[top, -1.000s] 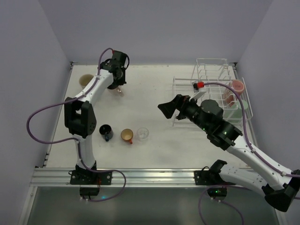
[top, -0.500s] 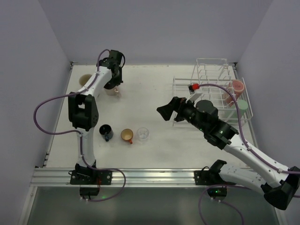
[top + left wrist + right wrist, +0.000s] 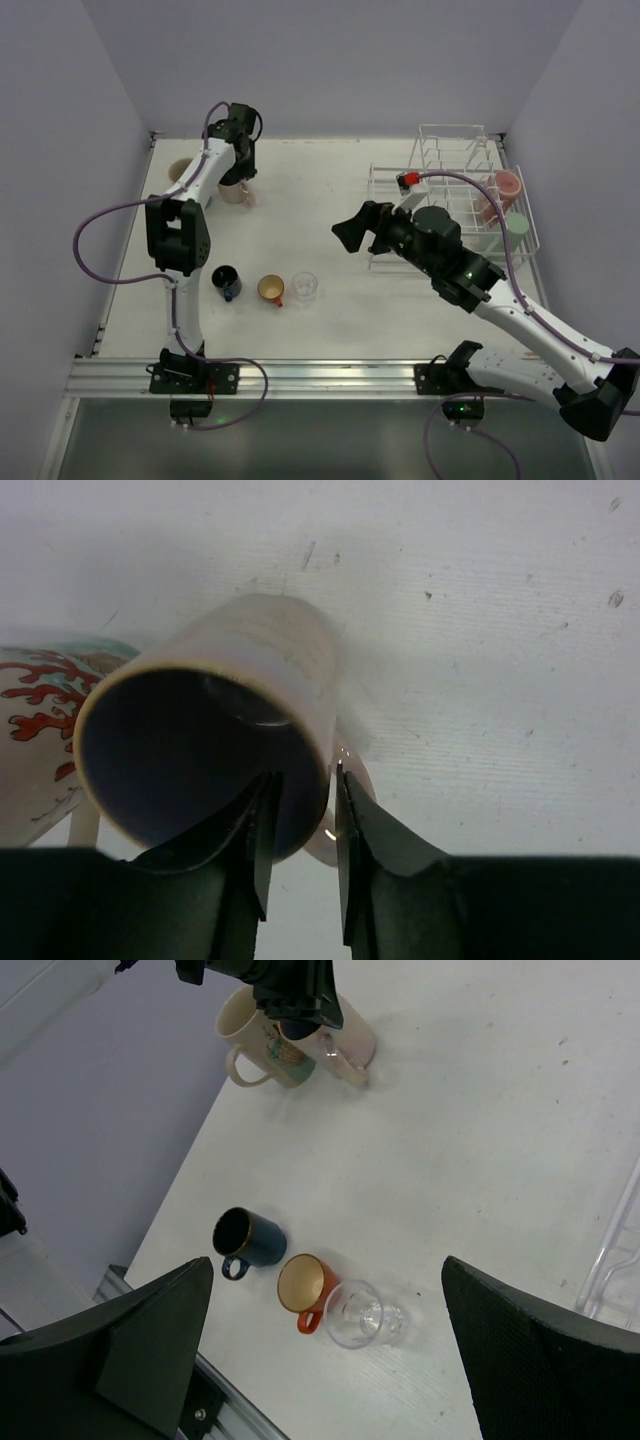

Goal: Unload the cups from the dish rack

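A beige mug (image 3: 215, 730) is seen, apparently upright, at the far left of the bench (image 3: 480, 630), just beside a patterned mug (image 3: 40, 710). Its wall, next to the handle, is straddled from above by the left hand (image 3: 303, 780), one finger inside and one outside; it is being let go. A straight lift is judged enough to clear it. A pink cup (image 3: 507, 183) is left in the rack (image 3: 450, 160), nearer the right hand (image 3: 355, 228), which is spread wide and empty.
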`<state>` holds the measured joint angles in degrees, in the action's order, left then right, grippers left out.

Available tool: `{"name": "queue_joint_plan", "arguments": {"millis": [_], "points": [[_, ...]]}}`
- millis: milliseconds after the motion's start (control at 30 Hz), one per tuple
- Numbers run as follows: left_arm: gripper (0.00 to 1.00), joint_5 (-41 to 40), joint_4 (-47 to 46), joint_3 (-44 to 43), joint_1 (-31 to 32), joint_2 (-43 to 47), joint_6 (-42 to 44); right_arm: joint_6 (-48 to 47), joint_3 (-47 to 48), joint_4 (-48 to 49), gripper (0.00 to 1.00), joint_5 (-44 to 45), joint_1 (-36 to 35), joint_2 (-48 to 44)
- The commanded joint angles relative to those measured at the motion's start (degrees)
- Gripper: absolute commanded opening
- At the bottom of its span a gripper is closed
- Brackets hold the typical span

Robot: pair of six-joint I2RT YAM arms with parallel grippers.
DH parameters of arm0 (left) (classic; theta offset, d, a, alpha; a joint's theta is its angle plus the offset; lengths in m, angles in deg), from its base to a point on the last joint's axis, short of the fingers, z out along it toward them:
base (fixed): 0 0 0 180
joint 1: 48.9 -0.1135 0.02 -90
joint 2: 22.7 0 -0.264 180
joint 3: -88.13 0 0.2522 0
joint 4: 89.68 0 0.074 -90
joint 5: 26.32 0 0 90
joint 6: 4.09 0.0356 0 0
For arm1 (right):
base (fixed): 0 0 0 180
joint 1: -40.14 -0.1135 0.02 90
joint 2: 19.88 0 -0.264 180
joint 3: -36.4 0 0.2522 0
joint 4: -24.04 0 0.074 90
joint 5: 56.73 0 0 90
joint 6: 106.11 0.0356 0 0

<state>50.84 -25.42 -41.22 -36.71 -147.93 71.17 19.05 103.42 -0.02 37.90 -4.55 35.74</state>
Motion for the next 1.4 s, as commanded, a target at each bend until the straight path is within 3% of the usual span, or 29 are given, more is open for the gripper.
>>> {"name": "queue_joint_plan", "arguments": {"millis": [0,133,400,500,533,567,633,700,833,933,1067,1200,1367], "points": [[0.36,-1.6,1.1,-3.6,-0.1,0.9,3.1,-2.8,4.4,-1.7,0.99,1.4,-0.3,0.2],[0.47,-2.0,0.9,-4.1,-0.1,1.3,3.1,-4.5,6.5,-3.4,0.99,0.7,-0.3,-0.2],[0.58,0.4,-1.5,-3.2,-0.1,5.0,2.6,-9.3,7.3,-5.8,0.99,1.2,-0.3,-5.9],[0.73,6.4,-6.5,-0.3,0.3,12.9,1.0,-11.4,6.9,-6.5,0.97,7.2,-0.2,-9.5],[0.83,7.4,-7.7,0.4,1.0,14.6,0.1,-11.9,6.9,-6.9,0.95,10.8,-0.1,-11.7],[0.87,9.3,-9.1,1.5,1.5,16.2,-0.3,-12.1,7.1,-7.4,0.91,13.0,-0.1,-12.7],[0.93,11.7,-10.0,2.3,4.0,21.1,-0.8,-12.9,7.5,-8.5,0.74,19.4,0.1,-15.2],[0.95,11.9,-12.5,6.3,6.5,27.3,-0.7,-13.7,8.3,-10.0,0.58,22.2,1.1,-16.2],[0.96,14.6,-20.6,19.4,14.2,41.1,-0.8,-16.1,10.5,-12.0,0.48,30.1,3.7,-16.1],[0.96,23.9,-28.2,35.9,16.0,52.4,-2.5,-17.0,13.6,-14.7,0.48,32.4,9.7,-13.6],[0.96,28.3,-32.0,47.5,17.0,64.6,-2.7,-17.8,16.3,-14.8,0.49,33.4,24.4,-10.7],[0.96,33.2,-35.3,57.1,17.2,76.5,-2.2,-15.1,20.3,-15.5,0.51,28.3,37.1,-6.0],[0.97,36.0,-41.8,68.9,17.7,84.7,-3.1,-10.1,22.6,-16.1,0.57,13.6,53.2,1.1]]}}
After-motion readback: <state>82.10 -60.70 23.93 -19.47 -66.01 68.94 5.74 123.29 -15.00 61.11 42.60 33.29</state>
